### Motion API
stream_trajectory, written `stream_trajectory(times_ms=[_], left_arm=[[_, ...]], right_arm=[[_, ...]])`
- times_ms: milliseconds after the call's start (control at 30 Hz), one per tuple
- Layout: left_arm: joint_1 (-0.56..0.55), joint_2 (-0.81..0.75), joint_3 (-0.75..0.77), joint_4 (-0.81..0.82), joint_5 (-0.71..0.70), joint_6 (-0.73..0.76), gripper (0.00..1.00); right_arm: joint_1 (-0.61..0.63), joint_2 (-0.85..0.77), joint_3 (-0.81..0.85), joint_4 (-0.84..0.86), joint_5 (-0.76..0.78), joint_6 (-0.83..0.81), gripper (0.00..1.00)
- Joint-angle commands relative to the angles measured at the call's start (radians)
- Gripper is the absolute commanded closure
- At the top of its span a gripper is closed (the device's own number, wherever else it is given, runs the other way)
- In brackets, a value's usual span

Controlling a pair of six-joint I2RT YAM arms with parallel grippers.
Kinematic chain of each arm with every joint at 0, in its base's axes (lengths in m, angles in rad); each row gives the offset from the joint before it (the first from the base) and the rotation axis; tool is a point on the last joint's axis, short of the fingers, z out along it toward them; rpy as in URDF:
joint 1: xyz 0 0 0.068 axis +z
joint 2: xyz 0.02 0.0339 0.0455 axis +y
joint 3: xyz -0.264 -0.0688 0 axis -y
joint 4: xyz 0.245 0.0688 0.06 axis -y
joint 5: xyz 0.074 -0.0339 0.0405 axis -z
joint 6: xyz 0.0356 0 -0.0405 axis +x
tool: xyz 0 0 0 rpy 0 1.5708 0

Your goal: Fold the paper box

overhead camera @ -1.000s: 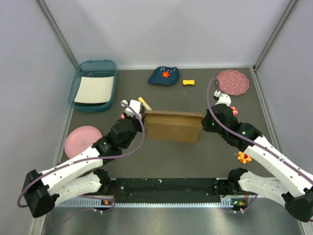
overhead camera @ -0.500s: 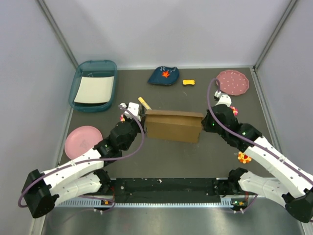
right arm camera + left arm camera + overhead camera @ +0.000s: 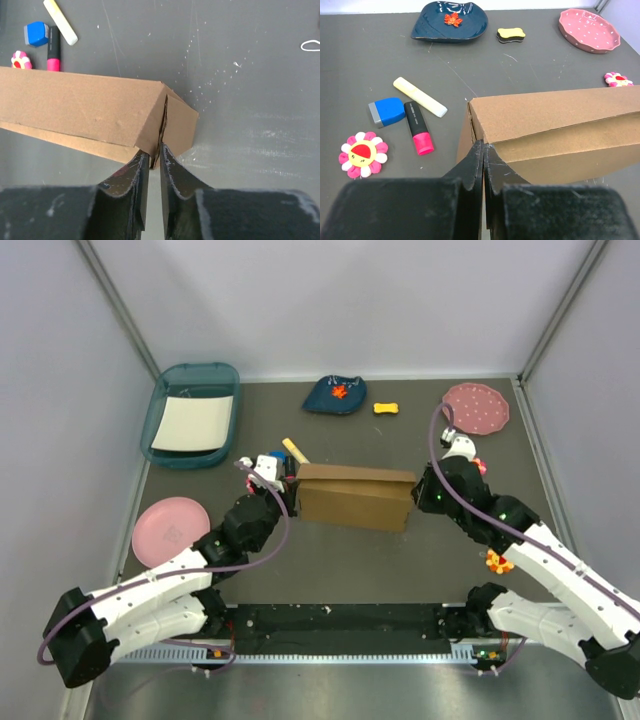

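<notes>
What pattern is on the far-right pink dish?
Small white dots on the dish, clearest in the left wrist view.

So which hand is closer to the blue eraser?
Left. The left hand is at the box end beside the blue eraser; the right hand is at the opposite end.

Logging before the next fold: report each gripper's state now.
Left gripper: closed, tips at a corner of the box; nothing visibly held.
Right gripper: barely apart around the box's end edge; grip cannot be told.
</notes>
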Motion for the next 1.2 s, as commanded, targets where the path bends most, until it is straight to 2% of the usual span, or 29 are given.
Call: stream_trajectory(times_ms=[0, 533, 833, 1100, 1167], left_arm=[[-0.002, 0.011, -0.017, -0.169, 0.006, -0.005, 1.0], [-0.002, 0.022, 0.007, -0.179, 0.018, 0.003, 1.0], [-0.002, 0.02, 0.018, -0.189, 0.023, 0.012, 1.0], [-0.002, 0.023, 0.026, -0.191, 0.026, 0.015, 1.0], [-0.002, 0.026, 0.027, -0.191, 0.029, 0.013, 1.0]], right_arm=[[0.017, -0.014, 0.076, -0.126, -0.001, -0.005, 0.84], [0.017, 0.039, 0.165, -0.107, 0.047, -0.033, 0.84], [0.017, 0.032, 0.185, -0.094, 0.027, -0.044, 0.74], [0.017, 0.065, 0.176, -0.078, 0.034, -0.054, 0.75], [0.017, 0.075, 0.173, -0.075, 0.053, -0.059, 0.81]])
